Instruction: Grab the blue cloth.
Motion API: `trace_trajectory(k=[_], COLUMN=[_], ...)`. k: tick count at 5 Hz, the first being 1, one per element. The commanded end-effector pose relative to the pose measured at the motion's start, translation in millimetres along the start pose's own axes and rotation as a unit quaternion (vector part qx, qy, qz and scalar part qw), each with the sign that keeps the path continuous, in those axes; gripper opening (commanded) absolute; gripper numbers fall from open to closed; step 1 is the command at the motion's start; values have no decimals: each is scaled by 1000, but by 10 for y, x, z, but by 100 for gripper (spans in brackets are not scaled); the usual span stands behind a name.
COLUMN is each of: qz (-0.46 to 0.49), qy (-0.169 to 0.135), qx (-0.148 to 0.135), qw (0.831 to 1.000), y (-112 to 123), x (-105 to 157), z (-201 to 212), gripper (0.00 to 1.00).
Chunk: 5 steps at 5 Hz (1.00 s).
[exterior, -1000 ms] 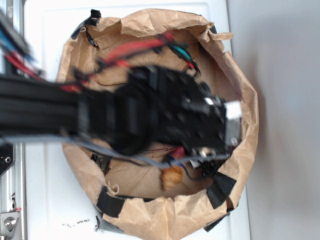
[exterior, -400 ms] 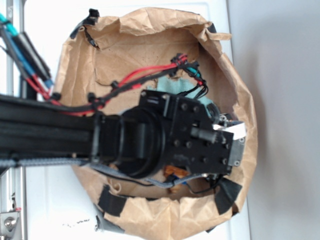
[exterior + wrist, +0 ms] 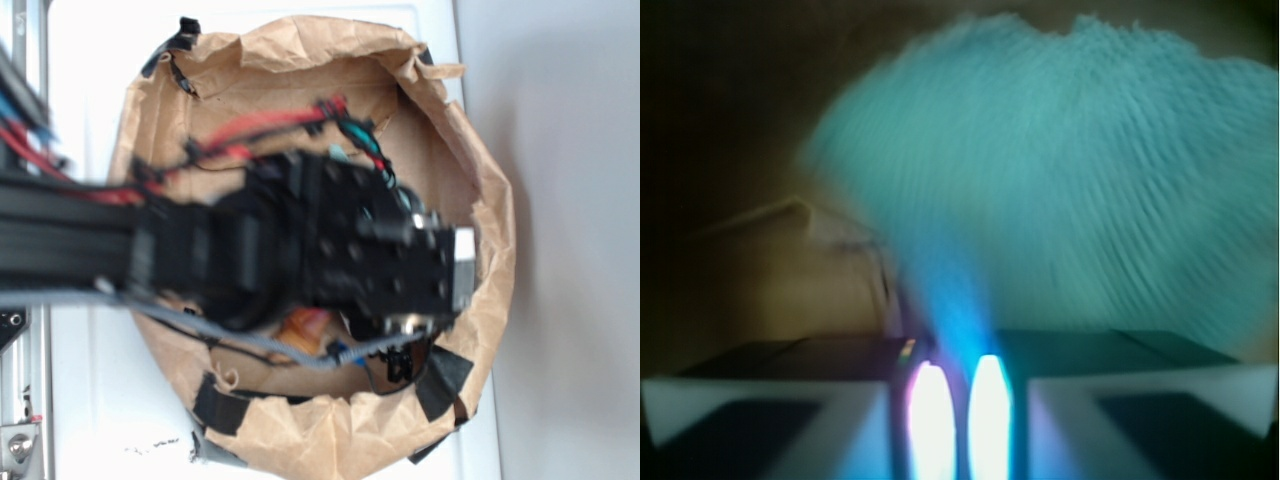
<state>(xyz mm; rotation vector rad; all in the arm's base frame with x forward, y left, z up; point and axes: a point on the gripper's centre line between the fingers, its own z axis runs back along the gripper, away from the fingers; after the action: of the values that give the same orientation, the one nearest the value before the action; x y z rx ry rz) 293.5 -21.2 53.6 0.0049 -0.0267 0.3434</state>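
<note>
From the exterior view, the black arm (image 3: pixel 200 250) is motion-blurred and covers most of the bowl lined with crumpled brown paper (image 3: pixel 300 60), which sits on the white tabletop (image 3: pixel 90 400). Only a sliver of the blue cloth (image 3: pixel 338 153) peeks out above the wrist; an orange object (image 3: pixel 303 325) below the arm is too obscured to identify. In the wrist view, the blue cloth (image 3: pixel 1070 170) fills the upper frame, smeared by blur. The end effector (image 3: pixel 960 425) is narrowed to a thin gap, with cloth apparently drawn down between its fingers (image 3: pixel 760 420).
</note>
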Motion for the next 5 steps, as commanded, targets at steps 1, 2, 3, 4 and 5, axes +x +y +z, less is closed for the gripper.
trace_trajectory(k=[1,2,3,4,5], qz=[-37,-40,-13,17,25], qy=[-7,-1,-26,-46,-47], qx=[-68,-78,-61,-53,-59], qw=[997,996,998,997,997], y=[213,303,274,286,292], x=[-156,-203,-117,110,215], z=[832,978,827,604,538], gripper=[0,0,100,100,100])
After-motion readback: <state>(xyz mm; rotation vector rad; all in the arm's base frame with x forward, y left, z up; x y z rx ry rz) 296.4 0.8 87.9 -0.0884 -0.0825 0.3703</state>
